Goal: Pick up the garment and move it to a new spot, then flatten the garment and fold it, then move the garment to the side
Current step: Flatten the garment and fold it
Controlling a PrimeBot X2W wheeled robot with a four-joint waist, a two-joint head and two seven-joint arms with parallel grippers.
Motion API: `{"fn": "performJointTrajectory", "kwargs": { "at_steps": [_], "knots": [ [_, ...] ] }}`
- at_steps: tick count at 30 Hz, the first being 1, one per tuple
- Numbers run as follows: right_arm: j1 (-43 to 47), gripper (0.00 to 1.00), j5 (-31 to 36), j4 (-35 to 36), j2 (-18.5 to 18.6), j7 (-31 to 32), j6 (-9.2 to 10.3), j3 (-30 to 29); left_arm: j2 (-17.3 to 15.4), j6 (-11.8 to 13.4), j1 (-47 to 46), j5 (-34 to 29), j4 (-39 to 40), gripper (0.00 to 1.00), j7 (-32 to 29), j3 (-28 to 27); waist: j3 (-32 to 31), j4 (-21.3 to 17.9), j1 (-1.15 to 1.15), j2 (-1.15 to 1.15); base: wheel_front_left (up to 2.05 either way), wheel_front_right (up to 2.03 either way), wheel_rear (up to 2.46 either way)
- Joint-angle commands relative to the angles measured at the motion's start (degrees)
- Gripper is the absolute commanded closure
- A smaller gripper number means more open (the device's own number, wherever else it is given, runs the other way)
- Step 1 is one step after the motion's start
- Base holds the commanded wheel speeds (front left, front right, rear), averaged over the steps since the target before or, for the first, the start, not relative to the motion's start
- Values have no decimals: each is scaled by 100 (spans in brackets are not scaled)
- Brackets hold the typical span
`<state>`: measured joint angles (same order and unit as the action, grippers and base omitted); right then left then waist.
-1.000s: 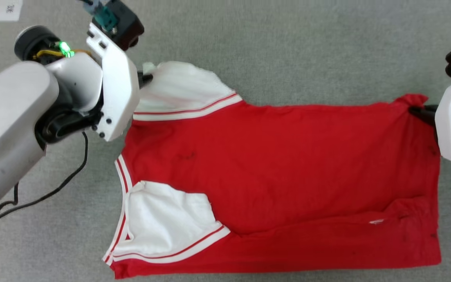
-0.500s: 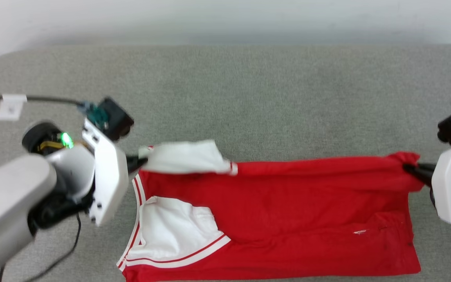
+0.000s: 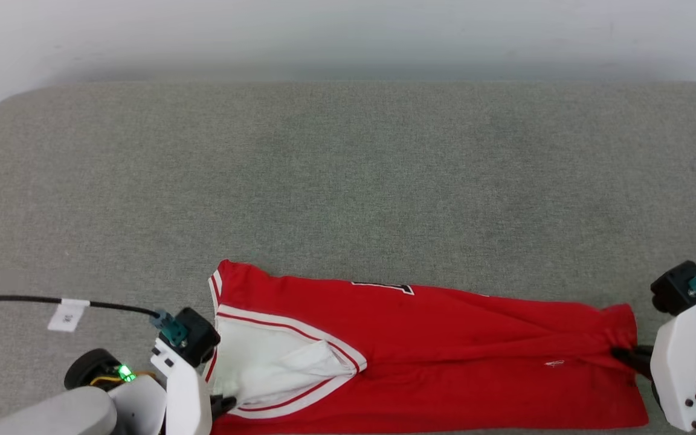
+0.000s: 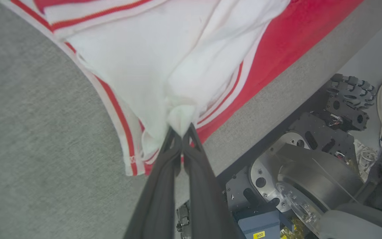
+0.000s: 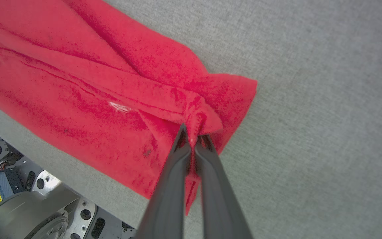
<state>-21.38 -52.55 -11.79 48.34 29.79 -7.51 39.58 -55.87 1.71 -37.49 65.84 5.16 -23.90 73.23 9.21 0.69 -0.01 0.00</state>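
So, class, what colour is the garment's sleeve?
White sleeve, red-striped trim; clearest in left wrist view.

Grey fabric surface [image 3: 348, 181] runs far ahead of left claw [image 3: 227, 403] and right claw [image 3: 620, 354]. Pale wall [image 3: 348, 36] past its far edge. Pale floor [image 4: 376, 49] below near edge, beside left claw. Soft, even light.

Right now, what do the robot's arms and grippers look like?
Left gripper and right gripper each have two long dark fingers. Each wrist carries a white plate and black camera with teal plug. Left forearm: pale grey, green light, black cable with white tag.
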Motion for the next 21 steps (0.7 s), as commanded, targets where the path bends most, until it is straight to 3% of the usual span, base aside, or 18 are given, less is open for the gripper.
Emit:
{"fn": "performJointTrajectory", "kwargs": {
  "at_steps": [1, 5, 6, 7, 8, 9, 15, 21],
  "knots": [
    [98, 100, 24, -45, -44, 31, 5, 23, 40, 26, 93, 15, -44, 100, 35, -2, 22, -5, 1, 0, 0, 0, 0],
    [144, 100, 104, -214, -151, -19, 5, 136, 203, -28, 359, 12, -327, 100, 82, 4, 70, -21, 1, 0, 0, 0, 0],
    [133, 100, 102, -257, -174, -52, 5, 145, 227, 5, 374, 6, -390, 67, 136, -7, 68, -24, 1, 0, 0, 0, 0],
    [115, 77, 91, -292, -200, -83, 5, 130, 236, 27, 373, -62, -448, 0, 224, -26, 56, -29, 1, 0, 0, 0, 0],
    [104, 16, 62, -300, -220, -123, 5, 120, 245, 39, 364, -130, -479, 0, 337, -53, 32, -33, 1, 0, 0, 0, 0],
    [89, 0, 43, -271, -231, -195, 5, 90, 252, 72, 362, -169, -505, 0, 446, -91, 3, -31, 1, 0, 0, 0, 0],
    [56, 0, 63, 81, 5, -620, 5, -89, 156, 450, 391, -412, -327, 0, 1381, -462, -184, -32, 1, 0, 0, 0, 0],
    [56, 0, 194, 255, 2, -1286, 5, -716, 372, 1287, 558, -795, -418, 0, 2833, -984, -262, -23, 1, 0, 0, 0, 0]
  ]
}}
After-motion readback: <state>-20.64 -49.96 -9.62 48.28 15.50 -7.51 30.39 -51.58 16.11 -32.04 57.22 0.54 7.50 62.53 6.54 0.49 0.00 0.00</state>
